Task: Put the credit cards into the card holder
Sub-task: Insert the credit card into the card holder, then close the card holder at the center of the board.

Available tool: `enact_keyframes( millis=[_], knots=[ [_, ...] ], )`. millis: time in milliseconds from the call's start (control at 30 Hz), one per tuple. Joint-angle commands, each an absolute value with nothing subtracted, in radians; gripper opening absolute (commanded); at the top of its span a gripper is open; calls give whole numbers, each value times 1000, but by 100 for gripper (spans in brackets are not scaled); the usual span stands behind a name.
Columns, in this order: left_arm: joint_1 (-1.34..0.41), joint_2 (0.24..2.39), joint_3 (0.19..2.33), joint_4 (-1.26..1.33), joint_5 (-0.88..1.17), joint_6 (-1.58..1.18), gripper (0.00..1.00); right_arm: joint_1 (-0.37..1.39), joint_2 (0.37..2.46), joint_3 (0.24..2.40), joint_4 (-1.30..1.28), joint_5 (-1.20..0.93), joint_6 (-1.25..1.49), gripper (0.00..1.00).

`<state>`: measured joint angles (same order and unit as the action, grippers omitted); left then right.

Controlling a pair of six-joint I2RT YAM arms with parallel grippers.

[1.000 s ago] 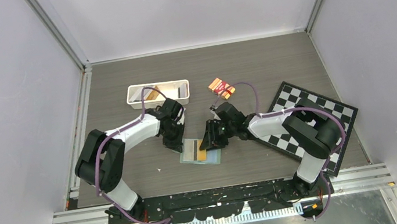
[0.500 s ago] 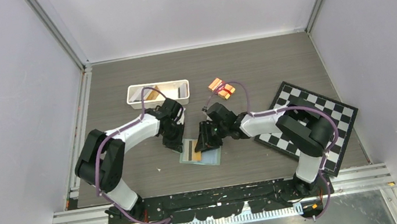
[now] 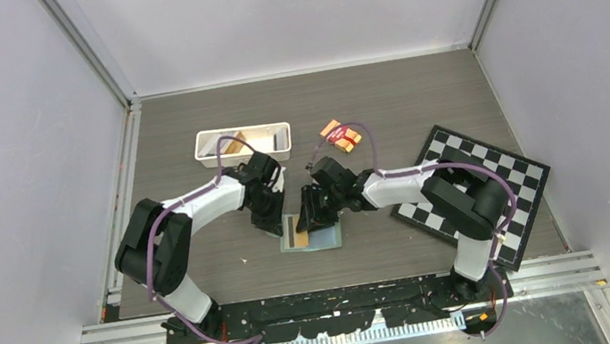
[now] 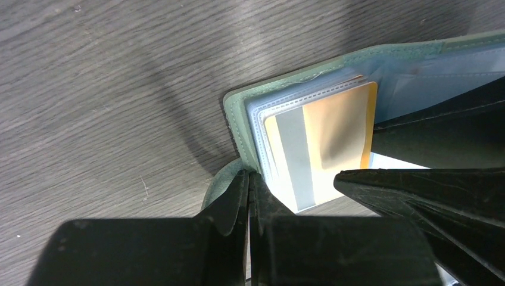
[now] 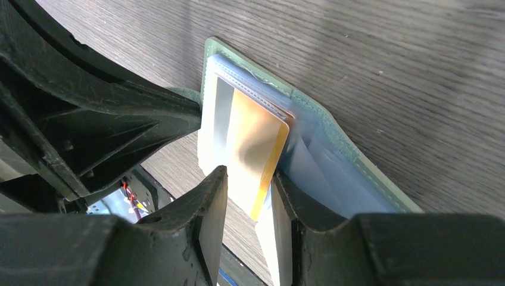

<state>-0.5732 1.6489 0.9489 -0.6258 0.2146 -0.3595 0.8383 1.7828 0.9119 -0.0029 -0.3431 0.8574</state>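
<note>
The sage-green card holder (image 3: 330, 238) lies open on the table between both arms. In the right wrist view its blue-grey pockets (image 5: 324, 173) face up. A gold-tan credit card (image 4: 324, 137) with a grey stripe sits partly inside one pocket, its near end sticking out. My right gripper (image 5: 249, 174) is open, and the near corner of this card (image 5: 247, 128) lies between its fingers, against the right one. My left gripper (image 4: 249, 176) is shut, tips down on the holder's green edge (image 4: 237, 122) by the clasp tab. No other credit cards can be told apart.
A long white tray (image 3: 200, 142) stands behind the left arm with items inside. An orange-and-red banded packet (image 3: 341, 134) lies behind the right gripper. A checkered board (image 3: 474, 168) lies under the right arm at the right.
My right gripper has slid left over the card holder, and the gold card has gone left with it, deeper into the pocket. The left gripper has stayed put.
</note>
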Motion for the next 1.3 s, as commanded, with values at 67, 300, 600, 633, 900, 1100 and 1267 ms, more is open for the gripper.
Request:
enact_keyframes(
  millis=[67,300,600,633,900,1100,1267],
  knots=[
    [-587,1631,930,-590,275,-371,0,852,1710,957,-74,-246,798,42],
    [-587,1632,930,-588,269,-374,0,852,1561,926,-237,-120,760,44],
    [-586,1626,927,-587,270,-374,0,851,1484,830,-301,-58,808,46],
    [-587,1627,927,-588,270,-374,0,851,1483,820,-293,-64,813,46],
    [-586,1560,935,-589,263,-374,10,849,1473,794,-290,-44,825,49],
    [-584,1449,946,-631,203,-385,37,835,1447,784,-289,-38,811,51],
    [-553,1418,912,-648,173,-408,48,809,1395,766,-286,-35,776,54]
  ],
)
